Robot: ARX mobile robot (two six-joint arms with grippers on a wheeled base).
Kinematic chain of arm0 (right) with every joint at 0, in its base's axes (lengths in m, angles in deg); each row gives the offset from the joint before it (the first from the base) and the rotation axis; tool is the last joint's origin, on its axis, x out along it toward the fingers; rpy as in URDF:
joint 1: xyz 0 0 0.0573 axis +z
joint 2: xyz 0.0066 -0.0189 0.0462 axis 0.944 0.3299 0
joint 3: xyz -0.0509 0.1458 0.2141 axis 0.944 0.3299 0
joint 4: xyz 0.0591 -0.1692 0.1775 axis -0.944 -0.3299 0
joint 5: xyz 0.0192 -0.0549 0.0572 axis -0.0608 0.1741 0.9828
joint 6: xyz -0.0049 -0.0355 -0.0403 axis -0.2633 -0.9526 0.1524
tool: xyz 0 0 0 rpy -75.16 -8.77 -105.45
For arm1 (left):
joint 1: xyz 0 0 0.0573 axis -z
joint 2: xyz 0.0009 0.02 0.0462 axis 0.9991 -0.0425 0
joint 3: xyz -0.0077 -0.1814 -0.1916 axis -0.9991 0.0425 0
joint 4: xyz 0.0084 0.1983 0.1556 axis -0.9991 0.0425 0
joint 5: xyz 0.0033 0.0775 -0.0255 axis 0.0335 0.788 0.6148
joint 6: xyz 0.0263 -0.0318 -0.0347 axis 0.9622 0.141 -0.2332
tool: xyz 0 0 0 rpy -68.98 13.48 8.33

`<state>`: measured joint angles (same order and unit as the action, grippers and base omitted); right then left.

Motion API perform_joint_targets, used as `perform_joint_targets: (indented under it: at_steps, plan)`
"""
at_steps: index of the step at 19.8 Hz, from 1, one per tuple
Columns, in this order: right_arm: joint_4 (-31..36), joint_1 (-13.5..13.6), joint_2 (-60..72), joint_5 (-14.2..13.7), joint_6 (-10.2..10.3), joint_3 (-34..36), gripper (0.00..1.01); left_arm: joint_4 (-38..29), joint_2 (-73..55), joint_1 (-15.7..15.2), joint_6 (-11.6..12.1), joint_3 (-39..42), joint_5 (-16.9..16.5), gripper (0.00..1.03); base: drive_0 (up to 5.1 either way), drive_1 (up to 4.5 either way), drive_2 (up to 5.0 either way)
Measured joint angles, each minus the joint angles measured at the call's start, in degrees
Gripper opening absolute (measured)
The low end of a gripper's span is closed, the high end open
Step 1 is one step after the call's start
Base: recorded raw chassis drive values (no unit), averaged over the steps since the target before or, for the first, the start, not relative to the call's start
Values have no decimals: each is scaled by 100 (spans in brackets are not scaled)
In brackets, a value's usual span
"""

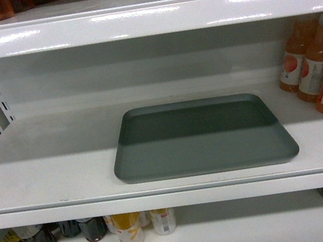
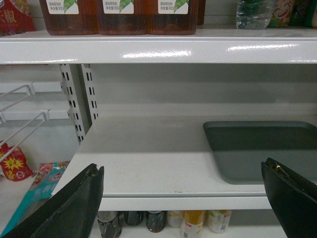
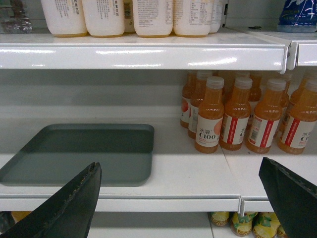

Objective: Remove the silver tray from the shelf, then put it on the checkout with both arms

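Silver tray (image 1: 203, 138): lay flat on the middle shelf (image 1: 48, 174), right of centre, near edge just behind the rounded front lip; back half in shadow. Untouched by either arm.

Left gripper (image 2: 183, 198): spread wide, nothing between the fingers (image 2: 74, 208); hung in front of the shelf lip, tray off to its right.

Right gripper (image 3: 181, 198): likewise spread wide and empty, fingers (image 3: 69, 208) before the lip, tray to its left.

Orange juice bottles (image 3: 237, 119): stood upright in rows at the right end of the same shelf, apart from the tray.

Amber jars and white bottles (image 2: 119, 15): ranged on the shelf above.

Assorted bottles (image 1: 129, 229): stood on the shelf below.
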<state>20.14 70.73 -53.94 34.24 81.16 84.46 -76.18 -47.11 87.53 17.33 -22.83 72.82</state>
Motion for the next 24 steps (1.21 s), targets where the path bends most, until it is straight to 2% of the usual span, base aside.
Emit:
perform_joint_targets:
  at_steps: [24]
  plan:
    - [-2,0,0,0,-2,0,98,0,0,0,0,0,0,98,0,0,0]
